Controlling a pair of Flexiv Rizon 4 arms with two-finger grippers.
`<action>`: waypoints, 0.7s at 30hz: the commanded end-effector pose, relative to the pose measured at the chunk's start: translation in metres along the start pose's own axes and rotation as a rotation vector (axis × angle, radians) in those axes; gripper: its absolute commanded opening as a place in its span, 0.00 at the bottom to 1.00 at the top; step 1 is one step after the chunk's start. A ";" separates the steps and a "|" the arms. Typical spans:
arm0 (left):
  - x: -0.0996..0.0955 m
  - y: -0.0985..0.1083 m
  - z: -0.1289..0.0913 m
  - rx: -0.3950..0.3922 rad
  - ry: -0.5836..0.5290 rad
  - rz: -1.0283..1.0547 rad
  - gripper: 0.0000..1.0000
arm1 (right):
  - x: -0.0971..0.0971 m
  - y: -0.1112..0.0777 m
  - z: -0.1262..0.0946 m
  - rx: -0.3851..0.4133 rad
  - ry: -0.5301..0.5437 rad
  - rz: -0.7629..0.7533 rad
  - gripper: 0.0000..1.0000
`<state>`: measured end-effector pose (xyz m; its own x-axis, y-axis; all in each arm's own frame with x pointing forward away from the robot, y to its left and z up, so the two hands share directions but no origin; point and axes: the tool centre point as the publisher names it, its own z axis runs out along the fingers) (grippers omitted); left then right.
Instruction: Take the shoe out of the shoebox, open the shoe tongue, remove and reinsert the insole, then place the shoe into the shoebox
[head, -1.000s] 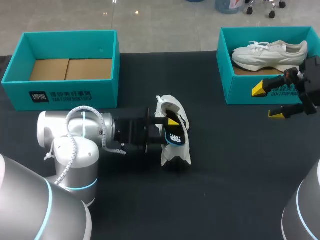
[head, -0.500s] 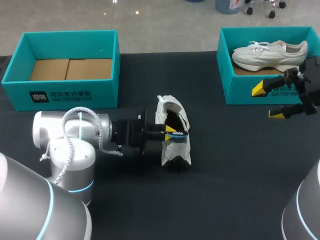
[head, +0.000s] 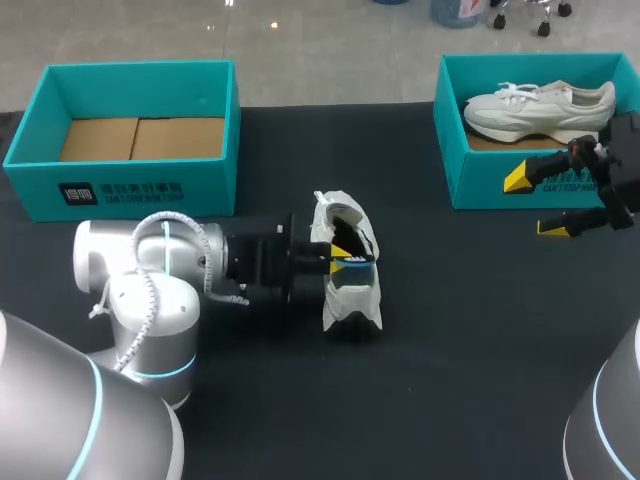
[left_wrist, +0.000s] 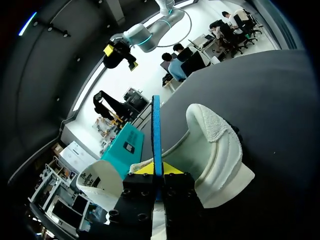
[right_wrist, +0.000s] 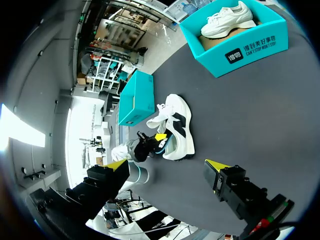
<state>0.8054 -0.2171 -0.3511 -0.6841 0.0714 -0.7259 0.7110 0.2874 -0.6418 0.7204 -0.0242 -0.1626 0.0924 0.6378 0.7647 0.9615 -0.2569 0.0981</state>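
The white fabric sneaker (head: 352, 295) sits in the middle of the black counter (head: 470, 350), outside both boxes. At far left stands an open teal cardboard shoebox (head: 130, 175), its brown cardboard floor (head: 140, 138) showing. Next comes the left tool (head: 340, 258), pinching a thin blue-edged insole (left_wrist: 156, 130) on edge at the shoe's mouth. Further right, a second teal shoebox (head: 455, 150) holds a second white sneaker (head: 535, 105). The right tool (head: 537, 203) hangs just before that box, fingers spread. Two boxes, two sneakers, two tools.
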 end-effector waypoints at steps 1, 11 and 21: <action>-0.003 -0.007 0.002 0.017 0.007 -0.005 0.32 | 0.000 -0.001 0.000 -0.002 -0.003 0.001 1.00; -0.004 -0.033 -0.019 0.032 -0.019 0.033 0.22 | 0.000 -0.001 0.000 -0.002 -0.003 0.001 1.00; 0.006 -0.026 -0.009 0.014 0.019 0.002 0.00 | 0.000 -0.001 0.000 -0.002 -0.003 0.001 1.00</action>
<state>0.7754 -0.2073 -0.3335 -0.6829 0.0824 -0.7259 0.7162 0.2715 -0.6429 0.7204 -0.0243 -0.1626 0.0924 0.6378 0.7646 0.9614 -0.2569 0.0981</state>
